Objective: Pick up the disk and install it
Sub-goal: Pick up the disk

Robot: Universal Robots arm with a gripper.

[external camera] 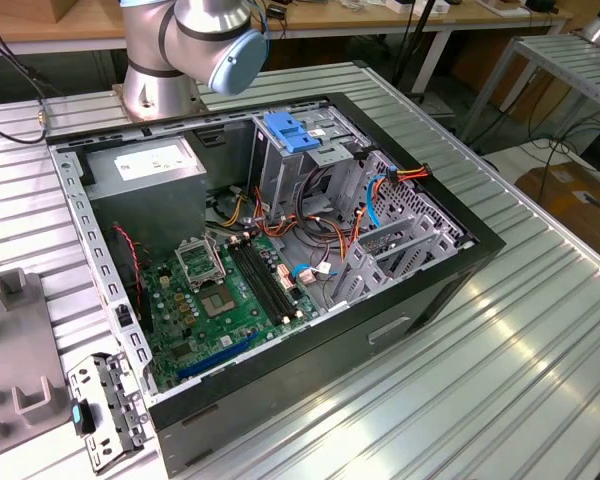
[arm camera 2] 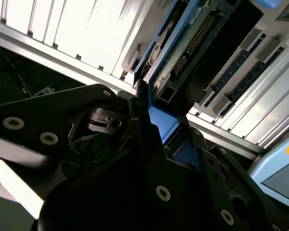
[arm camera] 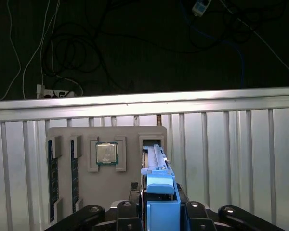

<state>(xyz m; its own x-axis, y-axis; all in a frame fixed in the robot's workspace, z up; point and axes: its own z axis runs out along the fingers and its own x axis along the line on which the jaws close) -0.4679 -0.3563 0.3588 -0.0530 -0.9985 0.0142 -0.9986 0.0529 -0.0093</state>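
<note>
The disk point(arm camera: 158, 180) stands on edge over a slot of a grey parts holder point(arm camera: 130, 137), with its blue plastic rail facing the camera in the first wrist view. My gripper point(arm camera: 161, 208) has a dark finger pressed on each side of that rail and looks shut on it. In the second wrist view the disk point(arm camera 2: 183, 45) shows its green circuit board and connector side, and the gripper point(arm camera 2: 166, 137) clamps the blue rail end. In the exterior view the open computer case point(external camera: 420, 300) lies on the ribbed table, a drive cage with a blue latch plate point(external camera: 288, 132) at its far side.
The grey holder also carries a processor chip point(arm camera: 107, 153) and memory sticks point(arm camera: 52, 180). Behind it runs the table's aluminium edge point(arm camera: 144, 107), with cables on the dark floor beyond. The arm's base point(external camera: 160, 70) stands behind the case. A metal bracket point(external camera: 105, 410) lies by the case's near corner.
</note>
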